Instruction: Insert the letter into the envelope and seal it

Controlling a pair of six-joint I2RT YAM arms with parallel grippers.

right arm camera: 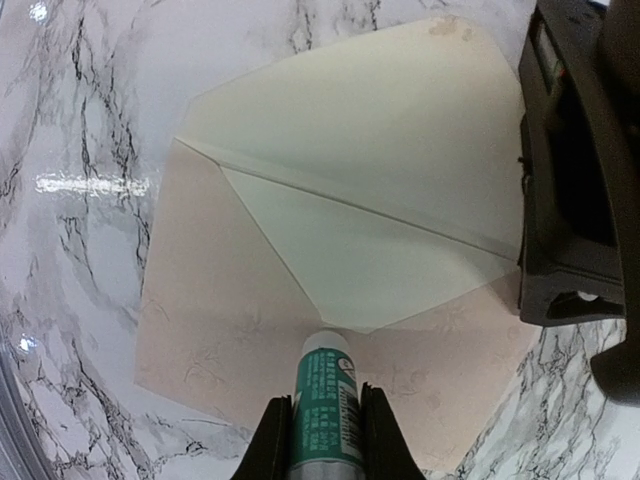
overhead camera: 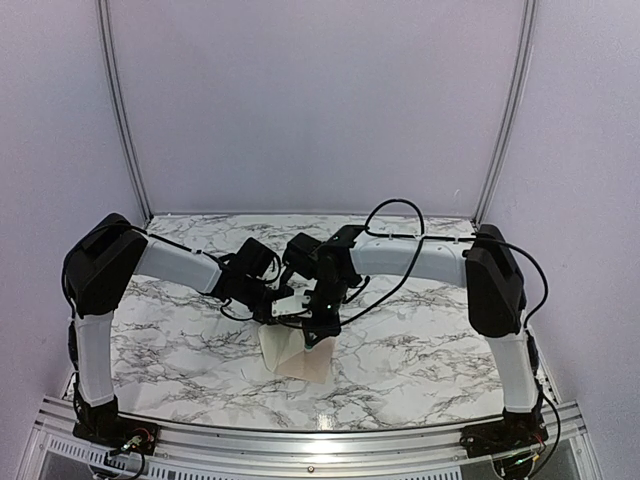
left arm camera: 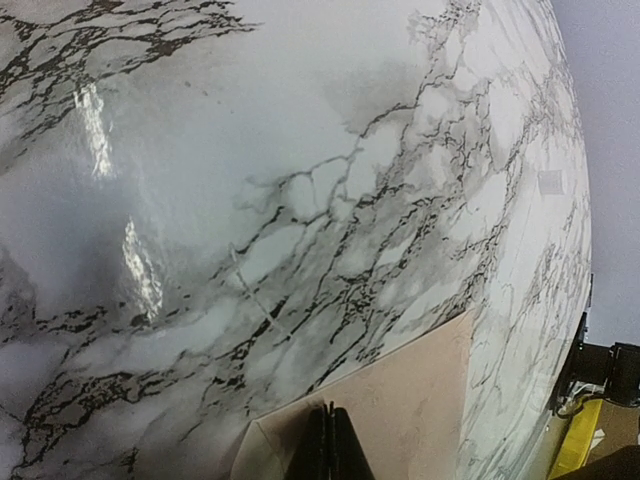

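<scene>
- Your right claw (right arm camera: 323, 405) is clamped on a green-and-white glue stick (right arm camera: 326, 365), whose tip is at the point of the cream triangle.
- Your left claw (left arm camera: 328, 445) is closed tight (nothing between its fingers) over peach paper.
- The envelope (right arm camera: 230, 300) lies flap-open on the marble table (right arm camera: 80, 120).

The glue stick (right arm camera: 325, 400) runs off the right wrist view at 6 o'clock, the envelope (left arm camera: 420, 400) off the left wrist view at 6 o'clock, and overhead the arms (overhead camera: 410, 258) hide its 12 o'clock edge.
</scene>
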